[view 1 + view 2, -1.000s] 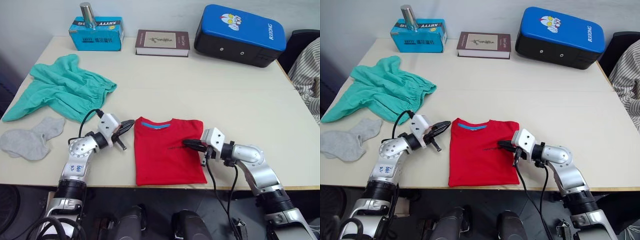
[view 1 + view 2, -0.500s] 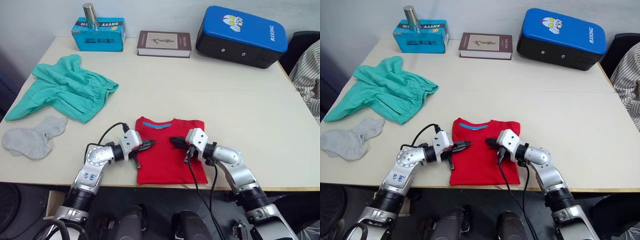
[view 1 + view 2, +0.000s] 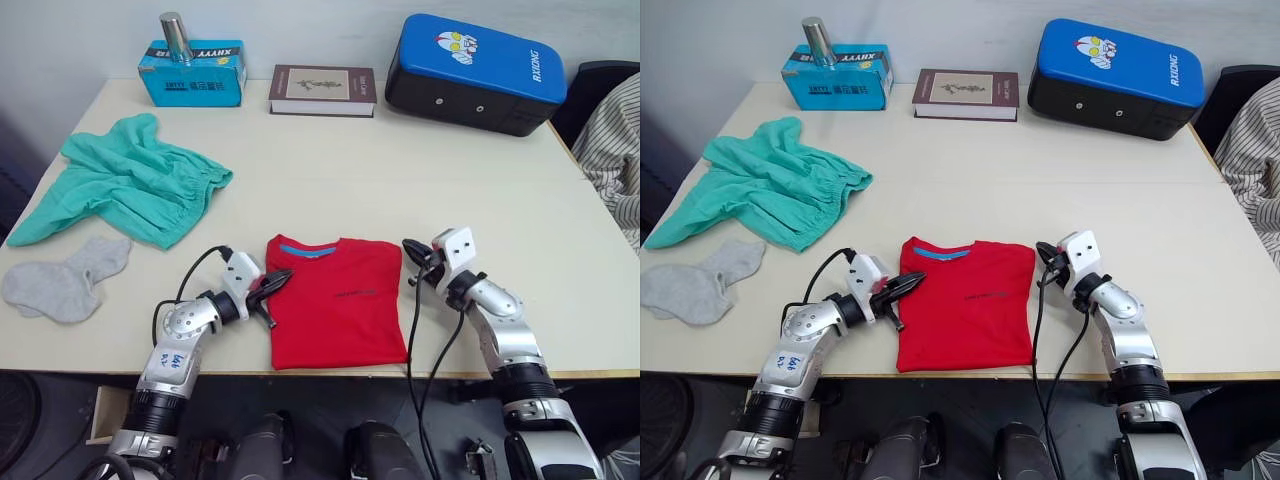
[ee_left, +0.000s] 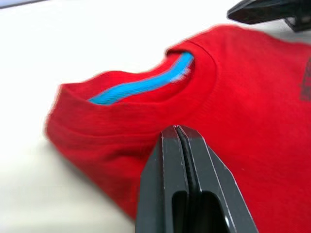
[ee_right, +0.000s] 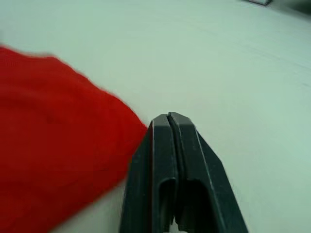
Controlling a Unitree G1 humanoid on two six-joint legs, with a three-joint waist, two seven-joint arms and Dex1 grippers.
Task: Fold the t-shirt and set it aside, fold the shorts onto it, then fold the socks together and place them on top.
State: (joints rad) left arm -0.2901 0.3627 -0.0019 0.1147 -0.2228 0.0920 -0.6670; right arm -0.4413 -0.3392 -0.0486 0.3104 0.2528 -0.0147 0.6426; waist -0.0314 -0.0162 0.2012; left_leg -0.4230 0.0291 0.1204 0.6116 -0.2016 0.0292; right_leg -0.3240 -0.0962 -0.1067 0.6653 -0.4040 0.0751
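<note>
A: How far along?
B: The t-shirt (image 3: 336,312) is lying folded at lower centre of the tabletop (image 3: 480,200); shorts (image 3: 125,190) and socks (image 3: 62,279) (upper left) are waiting unfolded.
A: Fingers?
B: Left gripper (image 3: 279,281) and right gripper (image 3: 411,250) are both clenched, holding nothing.

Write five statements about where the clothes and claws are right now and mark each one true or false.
1. The red t-shirt lies folded near the table's front edge. True.
2. The teal shorts are stacked on the t-shirt. False: they lie spread apart from it, toward the table's far left.
3. Both claws are shut and hold nothing. True: the left claw sits at the shirt's left edge, the right claw by its right collar-end corner.
4. The grey socks sit on top of the shorts. False: they lie on the table just in front of them.
5. A book lies on the blue case. False: it lies beside it.
</note>
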